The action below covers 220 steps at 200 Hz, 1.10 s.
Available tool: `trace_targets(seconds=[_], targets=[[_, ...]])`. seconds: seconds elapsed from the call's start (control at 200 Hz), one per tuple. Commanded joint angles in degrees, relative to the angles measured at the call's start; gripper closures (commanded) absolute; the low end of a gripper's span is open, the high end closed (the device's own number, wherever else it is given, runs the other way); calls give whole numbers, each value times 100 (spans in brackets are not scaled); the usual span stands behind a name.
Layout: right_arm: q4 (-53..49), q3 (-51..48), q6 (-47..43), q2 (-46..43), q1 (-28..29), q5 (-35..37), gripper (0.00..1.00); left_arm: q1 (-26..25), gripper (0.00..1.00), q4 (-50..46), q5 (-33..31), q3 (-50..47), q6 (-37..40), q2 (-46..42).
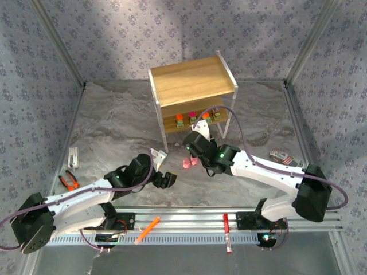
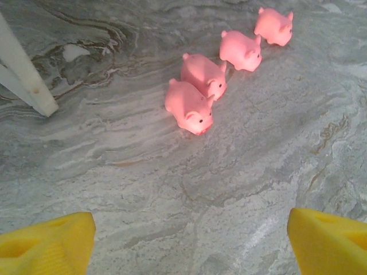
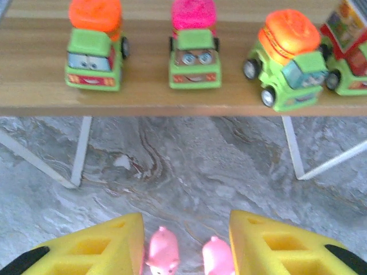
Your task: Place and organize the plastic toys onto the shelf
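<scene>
Four pigs (image 2: 203, 74) loose in a row mid-way across the table (image 1: 114, 129) before the shelf (image 1: 192, 80), four trucks (image 3: 195, 48) along its lower board (image 3: 143, 97), left claw (image 2: 189, 229) and right claw (image 3: 186, 229) both released, empty.

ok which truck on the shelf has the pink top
The second truck from the left on the lower board of the shelf: magenta top, flanked by two orange-topped trucks.
</scene>
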Motion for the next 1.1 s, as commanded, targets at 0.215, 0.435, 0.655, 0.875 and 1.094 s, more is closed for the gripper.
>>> trace_targets(seconds=[0.215,0.435,0.655,0.875,1.094], targets=[[-316,-916,541,-823,-37,334,57,-363,13,113,-161,503,262,587],[-480,-1496,739,-1324,-236,300,57,-516,14,59,-309,657,334,880],[-536,-2077,867,-1817,-623,15,57,-560,13,58,-389,675,363,900],[-323,-2418,759,-1807,-1048,-522,57,-563,14,58,-411,681,363,912],[-136,-2586,706,-1681,-1336,-881,57,-563,14,49,-430,682,366,903]])
